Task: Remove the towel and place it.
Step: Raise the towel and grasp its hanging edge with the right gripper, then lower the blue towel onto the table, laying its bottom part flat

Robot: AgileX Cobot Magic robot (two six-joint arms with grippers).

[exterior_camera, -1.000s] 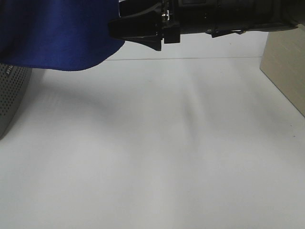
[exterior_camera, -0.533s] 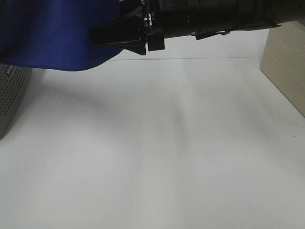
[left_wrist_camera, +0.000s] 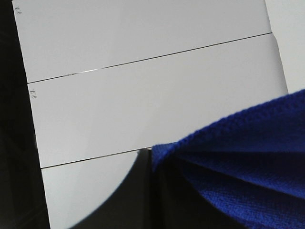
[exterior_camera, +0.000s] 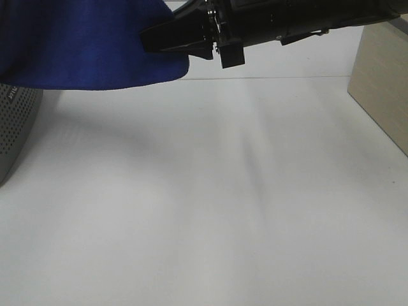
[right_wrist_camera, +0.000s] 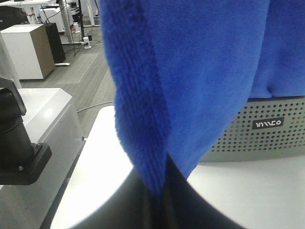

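Note:
The royal-blue towel (exterior_camera: 76,44) hangs at the top left of the exterior high view, above the white table (exterior_camera: 204,191). My right gripper (exterior_camera: 145,39) reaches across from the right and is shut on the towel's right edge. In the right wrist view the towel (right_wrist_camera: 190,71) hangs as a fold pinched in that gripper (right_wrist_camera: 162,191). In the left wrist view a hemmed corner of the towel (left_wrist_camera: 248,162) sits pinched at my left gripper (left_wrist_camera: 151,155), which looks shut on it. The left arm does not show in the exterior high view. No white tag shows.
A grey perforated box (exterior_camera: 13,127) stands at the table's left edge under the towel; it also shows in the right wrist view (right_wrist_camera: 267,129). A pale wooden box (exterior_camera: 382,89) stands at the right. A black arm base (right_wrist_camera: 14,143) is beside the table.
My right gripper went left into the towel, then came back right and tilted. The towel's lower right edge now reaches further right than before.

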